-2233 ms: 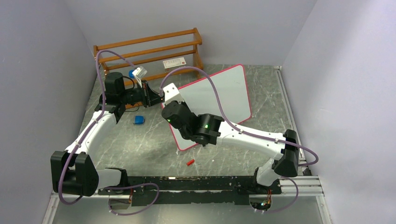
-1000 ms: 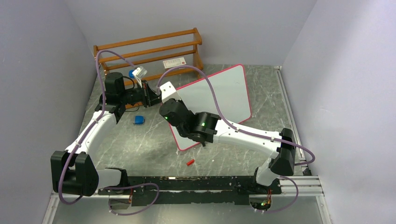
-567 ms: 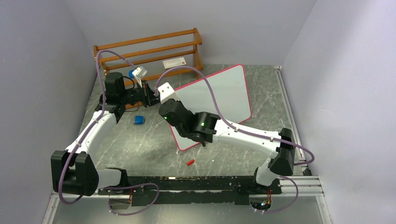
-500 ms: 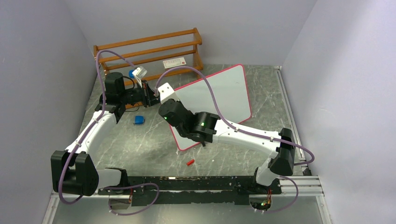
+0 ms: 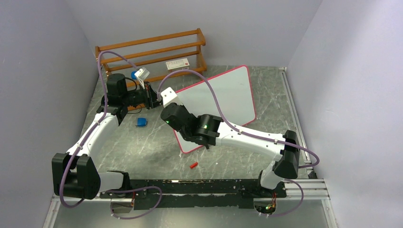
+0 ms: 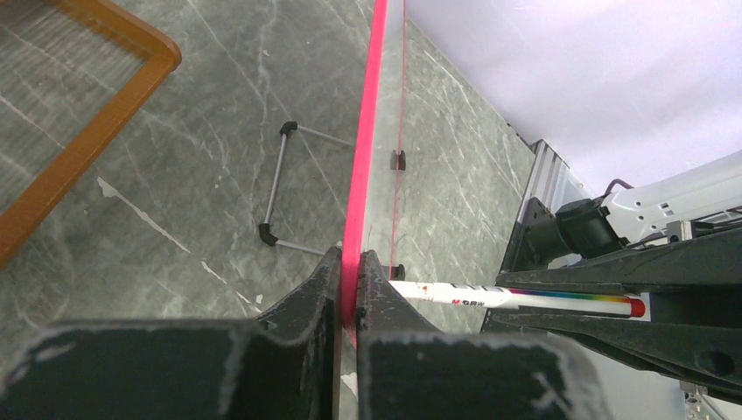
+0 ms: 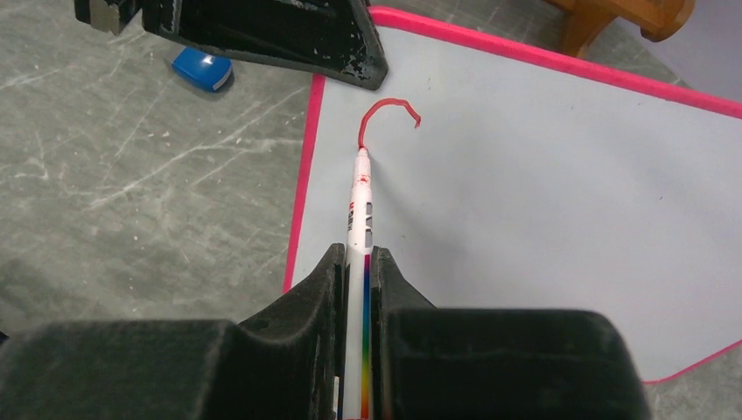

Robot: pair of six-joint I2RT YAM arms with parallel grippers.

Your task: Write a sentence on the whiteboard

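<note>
Red ink forms just 1 short hooked stroke [image 7: 385, 109] near the upper left corner of the large white rectangular whiteboard [image 5: 223, 95] with its thin pink-red rim, so the sentence is barely begun. The whiteboard stands tilted on its small black feet on the grey marbled table [image 5: 142, 147], in front of the slatted wooden rack [image 5: 152, 47]. The left gripper [image 6: 348, 262] has its 2 jaws closed on the rim at the board's left edge, bracing it. The right gripper [image 7: 357, 254] is clamped around a slim white marker with a rainbow stripe [image 7: 360, 210], whose tip touches the board at the lower end of the stroke.

The brace holds only 1 edge, so a hard push from the marker would likely swing or rock the propped board, and the line would skip or wander. Too light a touch would leave gaps in the letters. The stroke lies just beside the left gripper, so lettering that drifts toward the rim risks the 2 arms colliding. The smooth marker could also slip along the jaws under pressure, pulling its tip off the surface.
</note>
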